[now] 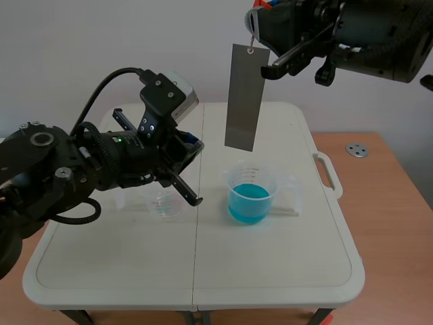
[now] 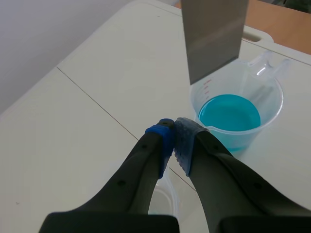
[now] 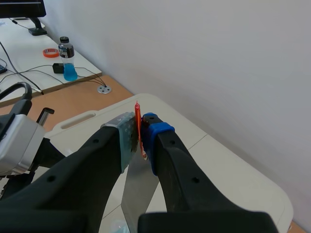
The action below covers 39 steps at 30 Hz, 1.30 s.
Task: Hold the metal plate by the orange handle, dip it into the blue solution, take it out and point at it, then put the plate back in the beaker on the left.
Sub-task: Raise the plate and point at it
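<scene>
The grey metal plate (image 1: 244,97) hangs upright in the air above the beaker of blue solution (image 1: 251,192). My right gripper (image 1: 257,13), raised at the top of the scene, is shut on the plate's orange handle (image 3: 139,130), seen pinched between its pads. The plate's lower edge (image 2: 214,36) is above the blue beaker (image 2: 235,114), clear of the liquid. My left gripper (image 2: 174,140) is shut on nothing; its tips point toward the plate and blue beaker. An empty clear beaker (image 1: 166,203) stands on the table left of the blue one, under my left gripper.
The white folding table (image 1: 122,271) has a carry handle (image 1: 327,172) at its right edge. A wooden surface with a metal disc (image 1: 356,150) lies to the right. A side desk with a bottle (image 3: 68,59) and tape roll shows in the right wrist view.
</scene>
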Each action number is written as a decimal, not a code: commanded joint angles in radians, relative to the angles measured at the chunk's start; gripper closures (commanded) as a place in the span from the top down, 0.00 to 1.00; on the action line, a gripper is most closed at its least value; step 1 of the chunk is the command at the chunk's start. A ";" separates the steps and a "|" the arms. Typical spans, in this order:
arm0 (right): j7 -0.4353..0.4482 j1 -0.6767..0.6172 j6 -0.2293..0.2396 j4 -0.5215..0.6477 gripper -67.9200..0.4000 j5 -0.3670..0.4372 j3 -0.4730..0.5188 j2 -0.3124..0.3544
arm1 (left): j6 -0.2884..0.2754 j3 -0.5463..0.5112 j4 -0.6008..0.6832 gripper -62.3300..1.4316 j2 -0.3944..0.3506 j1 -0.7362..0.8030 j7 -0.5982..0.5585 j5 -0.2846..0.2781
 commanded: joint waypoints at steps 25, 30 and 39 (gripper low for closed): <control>0.012 0.011 0.007 0.022 0.03 0.014 0.002 0.002 | 0.004 -0.002 -0.024 0.05 0.041 -0.038 -0.016 0.031; 0.012 0.011 0.007 0.022 0.03 0.014 0.002 0.002 | 0.004 -0.002 -0.024 0.05 0.041 -0.038 -0.016 0.031; 0.012 0.011 0.007 0.022 0.03 0.014 0.002 0.002 | 0.004 -0.002 -0.024 0.05 0.041 -0.038 -0.016 0.031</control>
